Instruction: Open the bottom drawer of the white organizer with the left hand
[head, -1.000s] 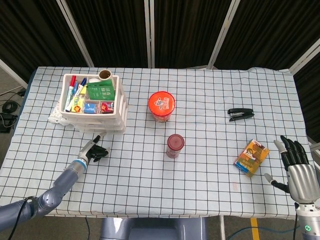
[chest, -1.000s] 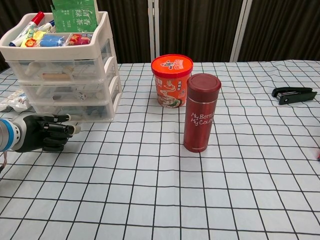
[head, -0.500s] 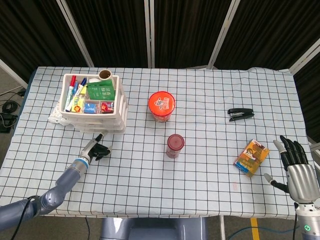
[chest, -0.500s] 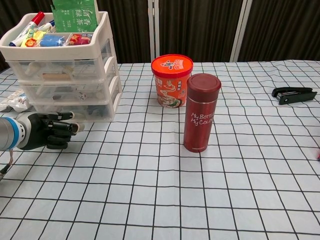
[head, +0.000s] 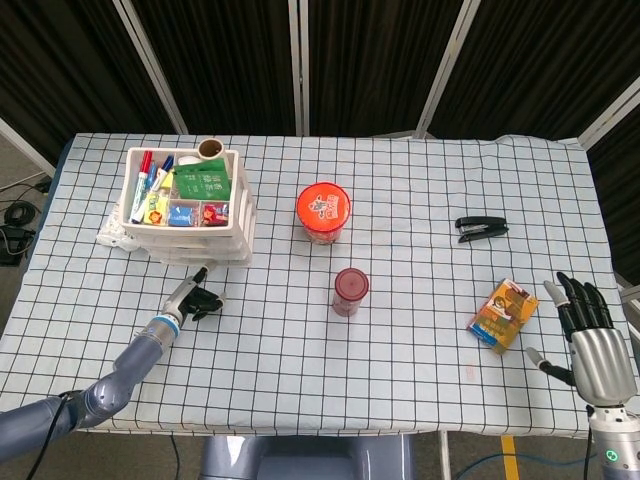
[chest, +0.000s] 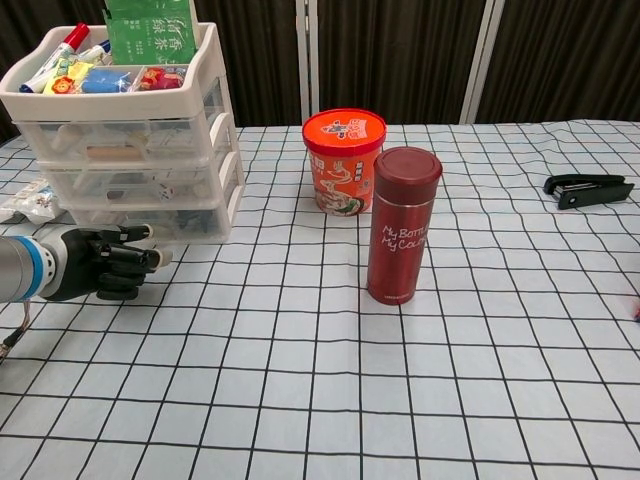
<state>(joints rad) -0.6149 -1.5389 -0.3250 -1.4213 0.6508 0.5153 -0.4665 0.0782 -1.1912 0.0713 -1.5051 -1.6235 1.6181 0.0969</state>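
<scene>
Checked white cloth with a black grid covers the table (head: 400, 400). White organizer (chest: 140, 140), translucent plastic, boxy, three stacked drawers, stands far left; open top tray holds markers and a green packet. Bottom drawer (chest: 150, 222) sits flush, closed. Left hand (chest: 95, 265), black and segmented, lies just in front of that drawer, fingers curled in, holding nothing, fingertips near the drawer front; contact cannot be told. Right hand (head: 588, 335), silver palm, dark fingers spread apart, empty, near right. Orange round tub (chest: 343, 160) centre; dark red cylindrical bottle (chest: 403, 225) nearer. Flat orange box (head: 503, 315) and black stapler (head: 482, 228) right.
</scene>
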